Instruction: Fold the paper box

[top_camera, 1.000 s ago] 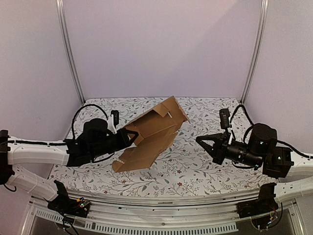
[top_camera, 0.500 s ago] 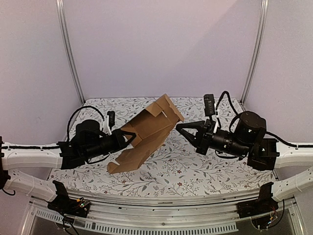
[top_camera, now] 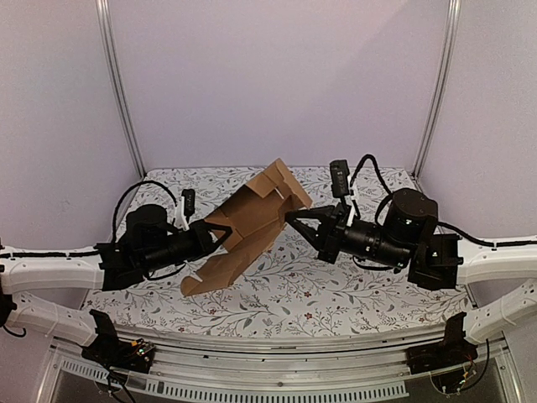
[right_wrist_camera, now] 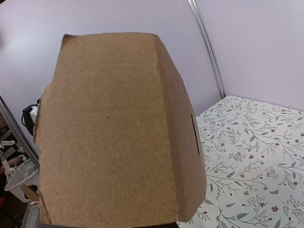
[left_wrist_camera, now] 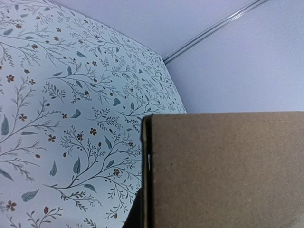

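your left gripper [top_camera: 220, 238] pinches the half-folded brown cardboard paper box [top_camera: 252, 225], tilted above the floral bench [top_camera: 336, 290]; your closed, empty right gripper [top_camera: 291, 219] seems to touch its end flap [top_camera: 285, 190], so next press that flap inward.

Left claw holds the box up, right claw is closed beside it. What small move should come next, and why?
Probably push the closed right claw a little leftward against the raised side panel, folding it inward along its crease. The left claw grips the box at the opposite edge, bracing it, and the box stands half open, its flaps unfolded.
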